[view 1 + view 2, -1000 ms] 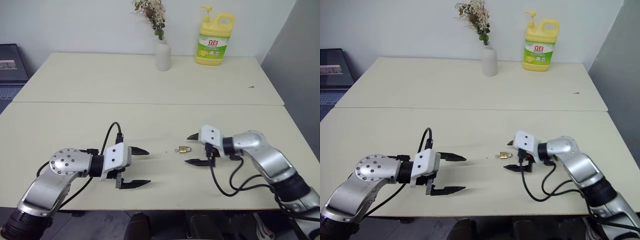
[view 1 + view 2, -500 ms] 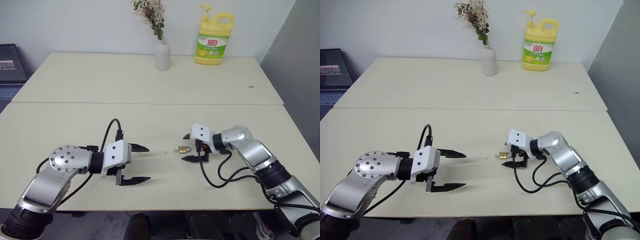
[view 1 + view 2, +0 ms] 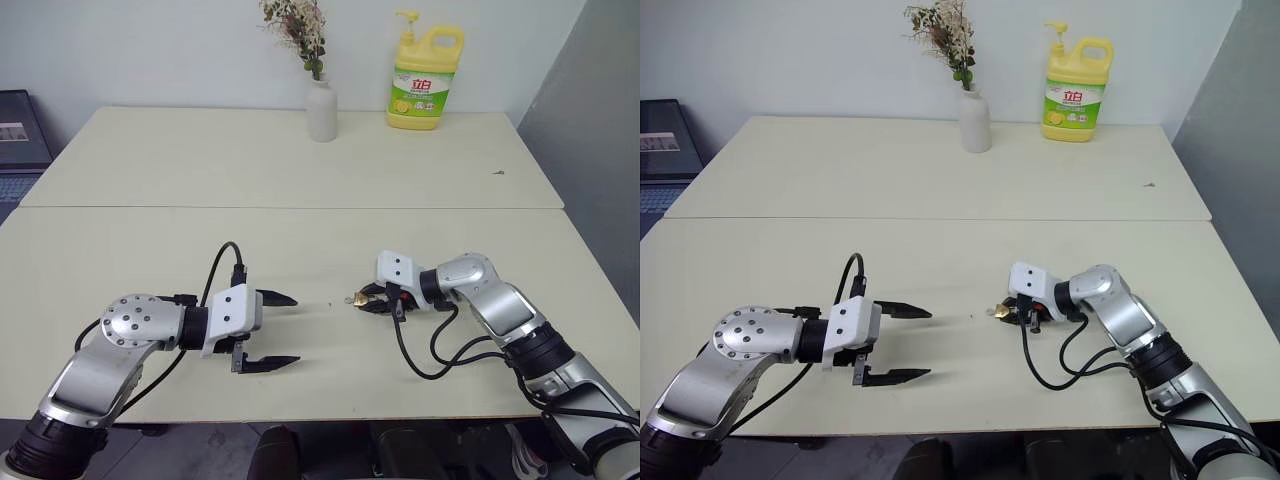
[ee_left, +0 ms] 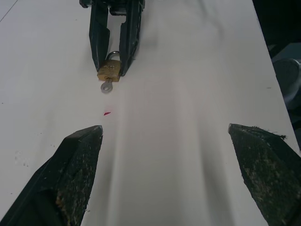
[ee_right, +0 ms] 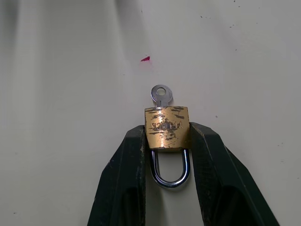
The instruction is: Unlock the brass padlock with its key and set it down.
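My right gripper is clenching the brass padlock between its two black fingers, pressing on the body's two sides, with the silver shackle sitting in the gap behind. The key is sticking out of the padlock's far end, lying on the counter at the frame's centre. My left gripper is spread wide, holding nothing, well apart at lower left.

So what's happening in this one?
The right gripper is shut on the brass padlock, pinching its body from both sides as it lies on the table. The key sits in the lock, its ring end sticking out. The left gripper waits open nearby, touching nothing.
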Controlling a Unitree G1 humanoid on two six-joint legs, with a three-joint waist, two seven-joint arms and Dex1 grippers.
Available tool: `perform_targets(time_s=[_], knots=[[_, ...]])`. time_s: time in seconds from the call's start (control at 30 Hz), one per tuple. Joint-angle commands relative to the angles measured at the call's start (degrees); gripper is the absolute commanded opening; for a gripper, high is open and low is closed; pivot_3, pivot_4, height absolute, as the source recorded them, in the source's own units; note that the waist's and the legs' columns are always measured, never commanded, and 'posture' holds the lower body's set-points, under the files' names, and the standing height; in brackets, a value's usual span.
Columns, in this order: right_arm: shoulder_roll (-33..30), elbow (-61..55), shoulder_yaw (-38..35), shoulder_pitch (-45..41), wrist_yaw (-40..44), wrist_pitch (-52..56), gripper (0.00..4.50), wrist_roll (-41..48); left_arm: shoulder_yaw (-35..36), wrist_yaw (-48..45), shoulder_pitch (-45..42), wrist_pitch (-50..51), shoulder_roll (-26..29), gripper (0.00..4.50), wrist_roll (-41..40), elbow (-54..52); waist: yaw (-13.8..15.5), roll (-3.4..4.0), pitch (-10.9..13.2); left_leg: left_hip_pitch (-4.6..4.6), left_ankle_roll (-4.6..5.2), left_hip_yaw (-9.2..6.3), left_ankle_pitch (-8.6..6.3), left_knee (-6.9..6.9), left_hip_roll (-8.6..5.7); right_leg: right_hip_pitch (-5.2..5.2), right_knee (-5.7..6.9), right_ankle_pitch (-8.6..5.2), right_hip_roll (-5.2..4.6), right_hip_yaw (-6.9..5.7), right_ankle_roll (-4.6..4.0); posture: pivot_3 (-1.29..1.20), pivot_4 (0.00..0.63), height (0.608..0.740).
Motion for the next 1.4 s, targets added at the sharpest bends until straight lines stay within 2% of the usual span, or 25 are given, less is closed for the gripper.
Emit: perform_targets(time_s=[0.03, 0.13, 0.23, 0.43, 0.57, 0.63, 0.77, 0.97, 1.1, 1.4], knots=[[-1.0, -1.6, -0.6, 1.2, -1.6, -1.7, 0.93, -2.2, 0.4, 0.3, 0.3, -1.0, -0.7, 4.50, -0.2, 0.0, 0.0, 0.00, 0.0, 0.00, 0.00, 0.00, 0.00, 0.00, 0.00, 0.00, 0.00, 0.00, 0.00, 0.00, 0.00, 0.00, 0.150, 0.740], [-3.1, -4.0, -1.4, 3.2, -2.9, -5.0, 0.93, -4.0, 0.7, 1.3, 0.3, -0.6, -1.7, 4.50, -0.6, 0.6, 0.0, 0.00, 0.0, -0.01, 0.00, 0.00, 0.00, 0.00, -0.01, 0.01, 0.00, -0.06, 0.00, 0.00, 0.10, 0.00, 0.150, 0.740], [-8.5, -7.8, -0.8, 6.8, -5.0, -12.8, 0.93, -9.7, 0.9, 2.5, -0.2, 0.7, -3.4, 4.50, -1.3, 1.3, 0.7, 0.01, 0.0, -0.04, 0.00, 0.01, 0.00, 0.01, -0.04, 0.01, -0.02, -0.13, -0.03, 0.00, 0.23, 0.00, 0.150, 0.740], [-13.5, -16.0, -5.4, 13.1, -10.0, -17.7, 0.93, -12.9, 1.6, 4.9, -3.0, 5.2, -7.7, 4.50, -4.7, 2.8, 1.5, -0.04, 0.0, -0.03, 0.00, 0.01, 0.00, 0.04, -0.07, 0.06, -0.06, -0.13, -0.07, -0.01, 0.26, 0.00, 0.150, 0.740], [-16.9, -20.6, -9.9, 14.7, -15.5, -25.2, 0.93, -17.5, 2.0, 5.8, -7.0, 9.3, -9.7, 4.50, -8.0, 4.3, 1.4, -0.01, 0.0, 0.01, 0.00, 0.00, 0.00, 0.04, -0.05, 0.06, -0.02, -0.11, -0.04, 0.00, 0.28, 0.00, 0.150, 0.740], [-18.6, -21.5, -12.3, 15.3, -21.0, -32.0, 0.93, -21.8, 2.7, 6.2, -10.2, 12.4, -10.7, 4.50, -10.5, 5.4, 1.3, -0.01, 0.0, 0.01, 0.00, 0.00, 0.00, 0.04, -0.04, 0.05, -0.01, -0.11, -0.02, 0.00, 0.28, 0.00, 0.150, 0.740], [-17.7, -21.6, -16.3, 16.3, -29.9, -39.6, 0.93, -25.7, 3.5, 6.7, -15.1, 17.2, -12.0, 4.50, -14.2, 6.6, 1.3, -0.03, 0.0, 0.00, 0.00, -0.01, 0.00, 0.03, -0.05, 0.05, -0.01, -0.11, -0.01, 0.01, 0.28, 0.00, 0.150, 0.740], [-14.2, -23.4, -18.7, 15.8, -36.3, -44.0, 0.93, -28.0, 5.5, 10.2, -23.2, 29.0, -15.3, 4.50, -23.7, 6.1, 1.4, -0.03, 0.0, -0.04, -0.01, -0.01, 0.01, 0.05, -0.05, 0.05, -0.01, 0.03, -0.02, 0.02, 0.04, 0.00, 0.150, 0.740], [-13.6, -23.4, -18.3, 16.6, -36.4, -46.0, 0.93, -28.0, 4.2, 9.9, -27.1, 32.5, -15.2, 4.50, -25.2, 6.3, 1.3, -0.03, 0.0, -0.03, -0.02, -0.03, 0.01, 0.05, -0.06, 0.07, -0.01, 0.04, -0.01, 0.02, 0.03, 0.00, 0.150, 0.740], [-11.6, -22.7, -16.9, 16.0, -35.4, -48.7, 0.93, -25.8, 0.1, 8.6, -31.7, 32.4, -16.7, 4.50, -22.3, 9.5, 1.4, -0.03, 0.0, 0.00, -0.02, -0.04, 0.01, 0.07, -0.08, 0.12, -0.01, 0.05, -0.01, 0.02, 0.01, 0.00, 0.150, 0.740]])
